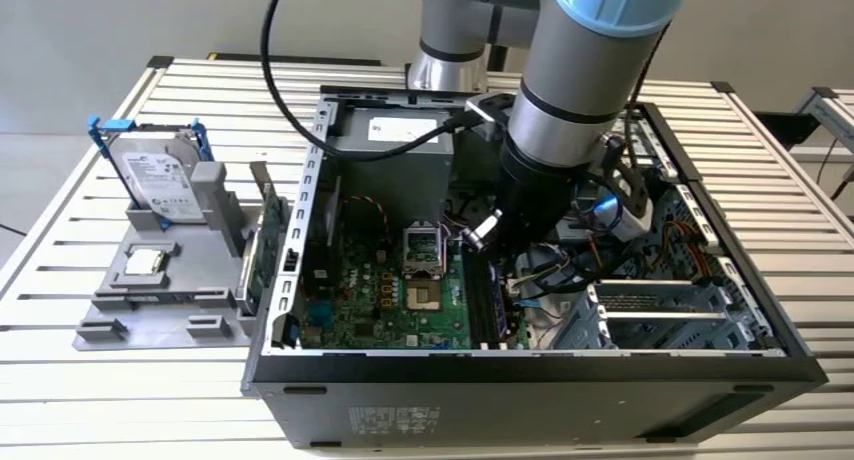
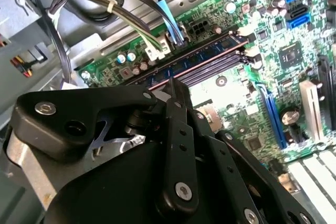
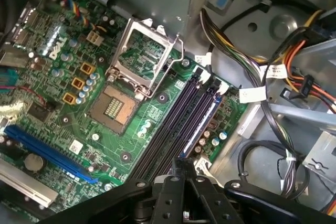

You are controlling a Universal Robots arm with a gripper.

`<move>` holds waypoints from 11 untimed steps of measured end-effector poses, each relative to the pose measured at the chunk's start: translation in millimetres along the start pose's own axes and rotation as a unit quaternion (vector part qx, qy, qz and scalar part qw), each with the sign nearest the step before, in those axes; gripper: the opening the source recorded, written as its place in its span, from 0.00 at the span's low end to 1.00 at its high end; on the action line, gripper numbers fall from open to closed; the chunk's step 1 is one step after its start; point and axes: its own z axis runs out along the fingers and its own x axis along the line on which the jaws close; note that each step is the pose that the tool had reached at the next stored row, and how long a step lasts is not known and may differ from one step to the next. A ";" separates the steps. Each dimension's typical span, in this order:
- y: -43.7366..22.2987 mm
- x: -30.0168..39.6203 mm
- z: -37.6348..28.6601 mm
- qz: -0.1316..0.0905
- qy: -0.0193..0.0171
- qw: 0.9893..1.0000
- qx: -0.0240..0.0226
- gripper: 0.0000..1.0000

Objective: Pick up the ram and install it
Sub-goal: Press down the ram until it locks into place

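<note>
I see a green motherboard (image 3: pixel 157 114) with black memory slots (image 3: pixel 176 129) and a long blue slot (image 3: pixel 50 148). My arm (image 1: pixel 587 90) is silver with a light-blue cap, its gripper (image 2: pixel 173 103) black. The stick seated in the slots (image 2: pixel 202 59) looks blue-green, I think. The hard drive (image 1: pixel 158 185) is silver in a blue frame.

Slatted white metal surface (image 1: pixel 801 280). Open black computer case (image 1: pixel 534 400) resting on it, centre. Grey parts holder (image 1: pixel 160 310) just beside the case, at the exterior view's left, carrying a blue-framed hard drive (image 1: pixel 160 180).
</note>
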 end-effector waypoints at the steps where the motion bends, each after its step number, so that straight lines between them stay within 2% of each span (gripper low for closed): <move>1: 0.0 0.0 0.0 -0.006 0.000 1.000 0.000 0.00; 6: 0.0 0.0 0.0 -0.034 0.001 0.999 0.001 0.00; 11: 0.1 0.0 0.0 -0.061 0.001 0.998 0.001 0.00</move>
